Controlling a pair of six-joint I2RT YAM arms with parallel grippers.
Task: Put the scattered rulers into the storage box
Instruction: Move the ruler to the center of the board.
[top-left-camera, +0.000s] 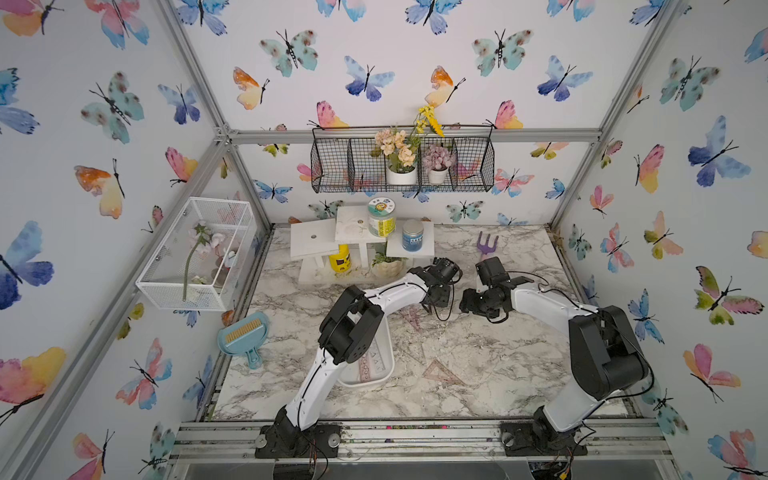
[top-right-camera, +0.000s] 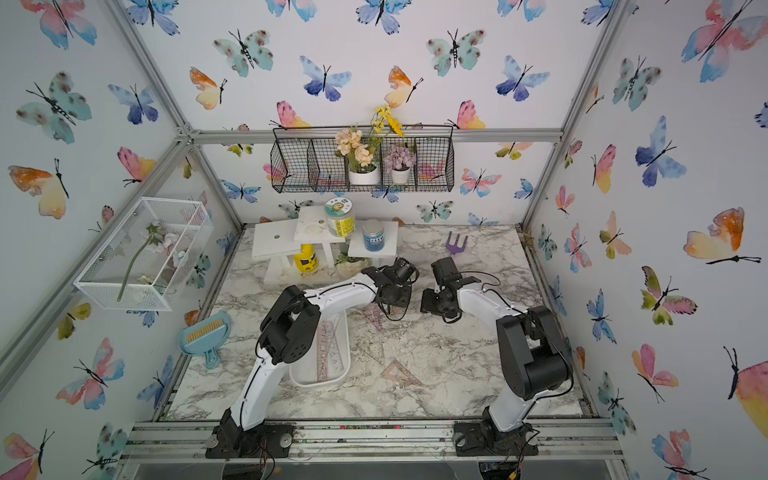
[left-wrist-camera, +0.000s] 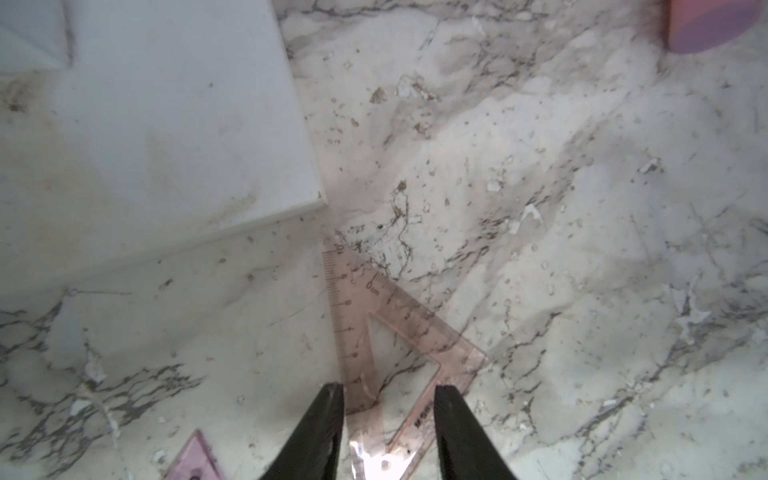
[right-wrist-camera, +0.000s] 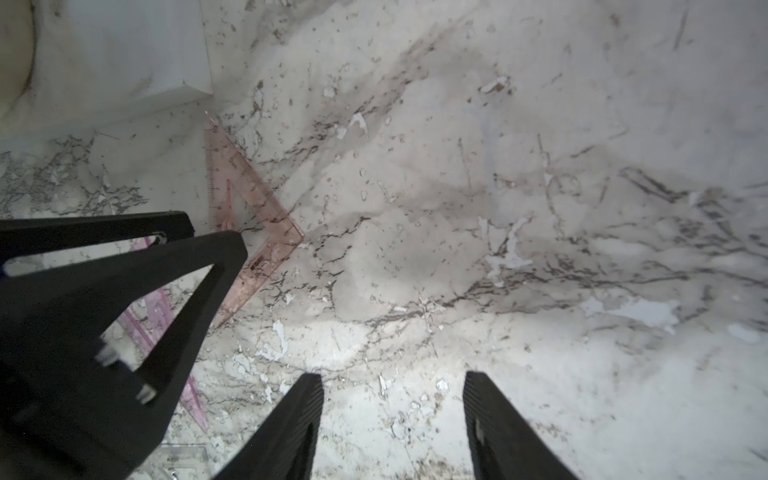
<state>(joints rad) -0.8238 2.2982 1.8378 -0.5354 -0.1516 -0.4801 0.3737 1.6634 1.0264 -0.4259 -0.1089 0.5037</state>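
Left hand (left-wrist-camera: 390, 395) part-open, fingers (left-wrist-camera: 324, 432) straddling a pink set square (left-wrist-camera: 374, 316) flat on the surface (left-wrist-camera: 540, 208) — grip unclear. Right hand (right-wrist-camera: 392, 386) open, empty. Storage box (top-left-camera: 368, 384) beside left arm holds rulers (top-left-camera: 368, 363) — second set square (top-left-camera: 442, 372) loose nearby.

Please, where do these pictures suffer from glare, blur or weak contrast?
Left wrist view: glare whitens the set square near the left pincer; the pink object is blurred. Right wrist view: the marble table is sharp, with one bright patch. Both top views: even light, yet the front set square is faint.
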